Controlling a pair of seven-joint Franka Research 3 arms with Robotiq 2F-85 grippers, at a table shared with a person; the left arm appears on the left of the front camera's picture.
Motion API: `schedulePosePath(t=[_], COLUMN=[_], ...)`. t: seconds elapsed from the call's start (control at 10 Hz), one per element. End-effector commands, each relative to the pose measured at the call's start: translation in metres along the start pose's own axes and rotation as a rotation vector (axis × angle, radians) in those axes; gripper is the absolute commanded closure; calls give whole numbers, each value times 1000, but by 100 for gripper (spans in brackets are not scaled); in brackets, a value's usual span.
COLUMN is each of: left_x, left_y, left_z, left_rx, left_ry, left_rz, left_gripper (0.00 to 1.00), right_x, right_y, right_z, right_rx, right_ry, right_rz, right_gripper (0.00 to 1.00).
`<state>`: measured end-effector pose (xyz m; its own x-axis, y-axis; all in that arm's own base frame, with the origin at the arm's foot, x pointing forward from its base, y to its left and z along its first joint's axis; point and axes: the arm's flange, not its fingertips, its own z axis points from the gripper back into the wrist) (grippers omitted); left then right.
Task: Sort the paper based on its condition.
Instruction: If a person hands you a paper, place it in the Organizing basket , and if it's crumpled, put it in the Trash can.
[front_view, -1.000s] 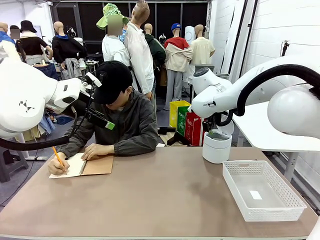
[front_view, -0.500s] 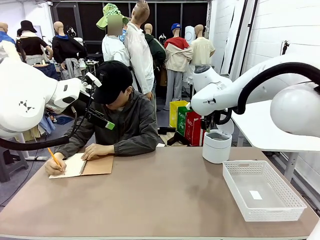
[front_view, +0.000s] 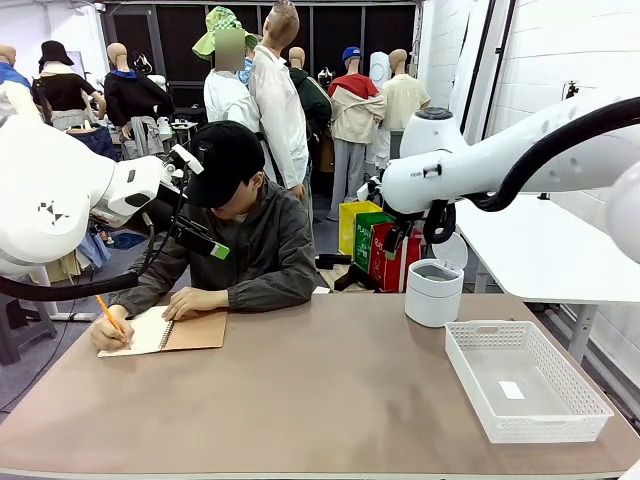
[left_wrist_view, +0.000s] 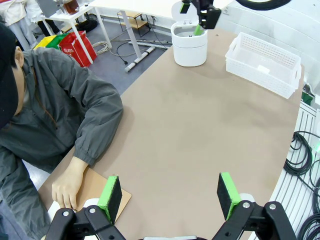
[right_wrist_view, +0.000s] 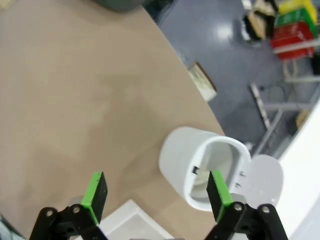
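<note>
A person's hand (front_view: 110, 336) works a pencil (front_view: 108, 312) over the paper (front_view: 140, 334), a white page bound in the spiral notebook (front_view: 197, 330) at the lower left of the bench (front_view: 330, 400), no loose sheet in sight. The left gripper (left_wrist_view: 169, 196) hovers over bare benchtop near the notebook, jaws spread wide and holding nothing. The right gripper (right_wrist_view: 156, 192), equally wide and empty, hangs above the round white bin (front_view: 433, 293) at the upper right. The bin stands with its lid up, and what lies inside cannot be made out. The white mesh basket (front_view: 465, 380) at the lower right holds only a small white patch, label or scrap being unclear. Any reach toward the notebook now risks striking the writer's hands. A thin sheet lying flat could also crease under the pads, spoiling the very condition to be judged and sending it to the wrong container
</note>
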<state>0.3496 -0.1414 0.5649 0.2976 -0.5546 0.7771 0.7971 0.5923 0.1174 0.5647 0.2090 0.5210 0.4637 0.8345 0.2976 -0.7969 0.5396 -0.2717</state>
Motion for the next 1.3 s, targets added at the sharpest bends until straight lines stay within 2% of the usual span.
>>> schedulePosePath(t=[0.0, 0.3, 0.7, 0.9, 1.2], left_x=[-1, -1, -1, -1, -1], left_y=[0, 0, 0, 0, 0], left_z=[0, 0, 0, 0, 0], left_rx=[-6, -6, -6, -6, -6], left_ry=[3, 3, 3, 3, 3], left_rz=[11, 11, 11, 11, 11], left_gripper=[0, 0, 0, 0, 0], right_x=[-38, -68, -94, -93, -90], right_y=[18, 44, 60, 57, 55], right_z=[18, 45, 66, 68, 67], right_rx=[77, 126, 212, 273, 357], right_ry=[-118, -300, -542, -595, -608], right_rz=[71, 87, 80, 69, 108], right_gripper=[0, 0, 0, 0, 0])
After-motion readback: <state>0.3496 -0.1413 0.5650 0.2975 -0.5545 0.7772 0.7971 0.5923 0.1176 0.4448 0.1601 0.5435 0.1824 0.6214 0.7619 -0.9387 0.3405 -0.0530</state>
